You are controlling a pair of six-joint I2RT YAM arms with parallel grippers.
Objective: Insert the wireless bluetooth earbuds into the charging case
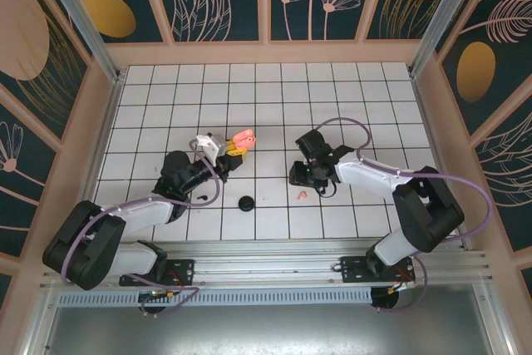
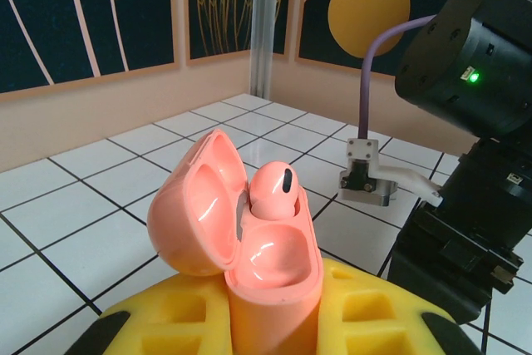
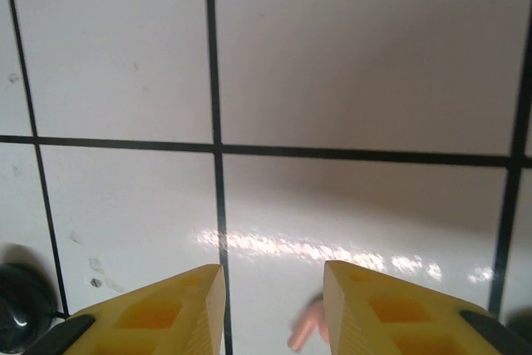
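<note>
Left claw point(image 2: 270, 322) is clamped on the pink charging case point(image 2: 249, 247) and holds it upright with the lid point(image 2: 195, 205) swung open, left of the tabletop's point(image 1: 349, 97) middle. One pink earbud point(image 2: 273, 191) sits in a socket; the socket beside it looks vacant. Right claw point(image 3: 273, 272) has its fingers apart and points down at the tiles, gripping nothing. The second pink earbud point(image 3: 306, 327) lies loose on the tabletop just to the near side of that claw, right of middle and toward the near edge. A black disc point(image 1: 246, 204) rests near that edge, between the arms. A small dark piece point(image 1: 202, 198) beside the left arm may be a black earbud; it is too small to tell. My estimate: the pink pair is half done, with one pick and one seating left.
</note>
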